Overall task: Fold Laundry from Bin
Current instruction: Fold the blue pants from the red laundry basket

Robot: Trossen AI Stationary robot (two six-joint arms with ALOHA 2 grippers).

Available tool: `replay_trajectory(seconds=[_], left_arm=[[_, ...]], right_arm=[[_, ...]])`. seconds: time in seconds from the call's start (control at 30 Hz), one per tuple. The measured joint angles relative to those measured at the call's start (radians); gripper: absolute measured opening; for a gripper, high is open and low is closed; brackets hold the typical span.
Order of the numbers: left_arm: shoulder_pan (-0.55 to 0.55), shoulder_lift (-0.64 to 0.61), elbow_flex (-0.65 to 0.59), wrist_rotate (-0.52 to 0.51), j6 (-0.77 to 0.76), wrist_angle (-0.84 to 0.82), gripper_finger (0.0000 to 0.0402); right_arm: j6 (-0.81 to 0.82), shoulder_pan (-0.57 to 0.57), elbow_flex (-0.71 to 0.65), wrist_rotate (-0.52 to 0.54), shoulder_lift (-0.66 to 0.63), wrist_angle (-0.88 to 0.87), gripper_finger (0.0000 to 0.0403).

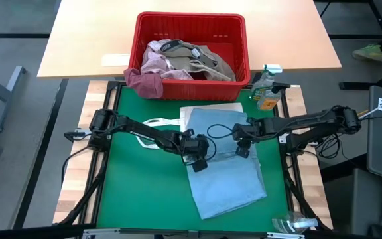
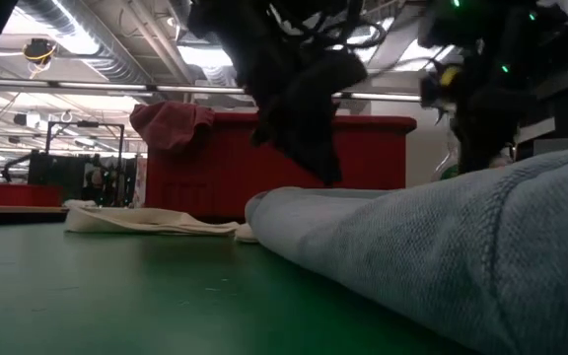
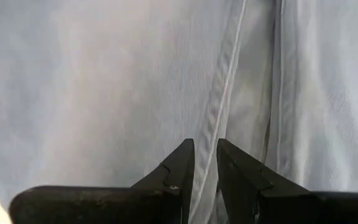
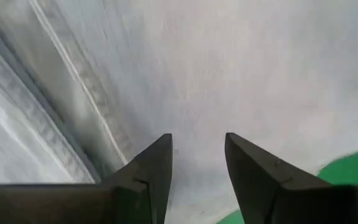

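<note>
A light blue garment (image 1: pixel 227 169) lies folded flat on the green mat (image 1: pixel 138 192), its near end close in the low view (image 2: pixel 461 237). My left gripper (image 1: pixel 199 161) hovers over the garment's left edge, fingers a narrow gap apart (image 3: pixel 205 144) above a seam, nothing between them. My right gripper (image 1: pixel 242 147) hangs open (image 4: pixel 199 137) over the garment's far part, clear of it. The red bin (image 1: pixel 191 46) stands at the far edge, holding pink, khaki-grey and white laundry (image 1: pixel 184 60); a maroon piece (image 1: pixel 144 83) hangs over its near rim.
A flat white tote bag (image 1: pixel 207 111) lies partly under the garment's far end, its handle (image 1: pixel 154 123) reaching left. A bottle and small items (image 1: pixel 265 93) stand at the far right corner. The mat's near left part is bare.
</note>
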Motion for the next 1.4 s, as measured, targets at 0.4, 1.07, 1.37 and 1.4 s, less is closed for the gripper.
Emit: replay_trajectory(seconds=[0.4, 1.07, 1.37, 1.4], left_arm=[[0.109, -0.011, 0.003, -0.060, -0.004, 0.069, 0.0065], [0.295, 0.030, 0.002, -0.168, -0.008, 0.107, 0.0065], [0.329, 0.124, 0.000, -0.166, -0.008, 0.136, 0.0065], [0.330, 0.131, 0.000, -0.166, -0.008, 0.135, 0.0065]], right_arm=[[-0.185, -0.091, 0.088, 0.207, 0.004, 0.029, 0.0150], [-0.095, -0.369, -0.048, 0.208, 0.058, 0.200, 0.0150], [-0.104, -0.366, -0.138, 0.206, 0.133, 0.310, 0.0150], [-0.104, -0.366, -0.142, 0.201, 0.139, 0.314, 0.0150]])
